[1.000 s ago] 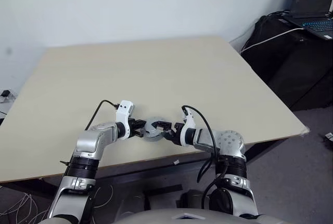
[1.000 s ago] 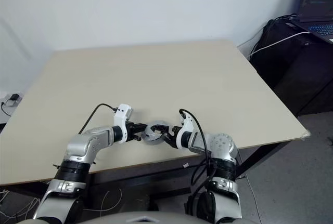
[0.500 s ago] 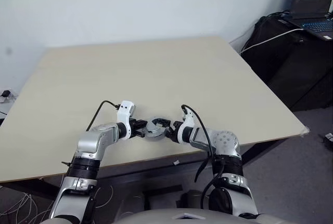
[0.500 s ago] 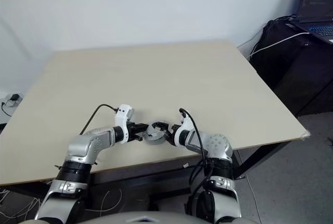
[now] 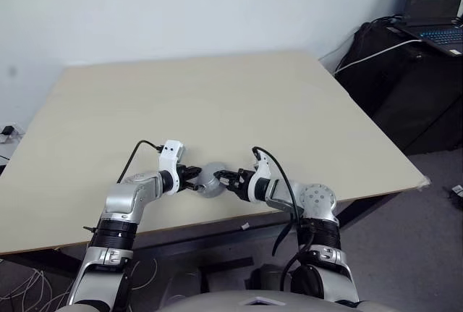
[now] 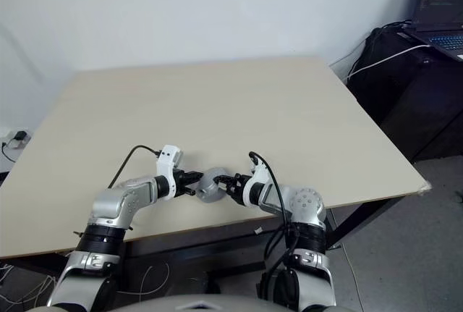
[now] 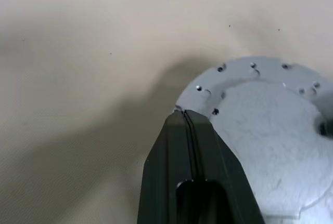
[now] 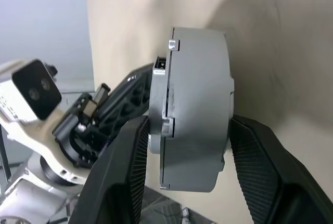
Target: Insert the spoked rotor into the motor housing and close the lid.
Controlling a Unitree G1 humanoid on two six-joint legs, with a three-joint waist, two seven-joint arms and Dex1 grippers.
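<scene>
A thick grey round metal unit (image 5: 210,179) is held on edge just above the table's front edge, between my two grippers. In the right wrist view it is a deep drum (image 8: 200,78) with a thinner grey disc (image 8: 158,94) against one face. I take these for the motor housing and the lid. The spoked rotor is hidden. My left gripper (image 7: 187,117) is shut, its tips resting against the unit's rim (image 7: 208,91). My right gripper (image 8: 190,146) grips the unit from the other side, one finger pressed on each flat face.
The beige table (image 5: 202,95) stretches away behind the grippers, and its front edge (image 5: 239,214) runs just below them. Off to the right stand a dark case (image 5: 405,73) and an open laptop (image 5: 438,8).
The right gripper's fingers have closed in from wide open onto the unit. The open spoked face seen earlier between the grippers no longer shows. The left gripper has stayed put.
</scene>
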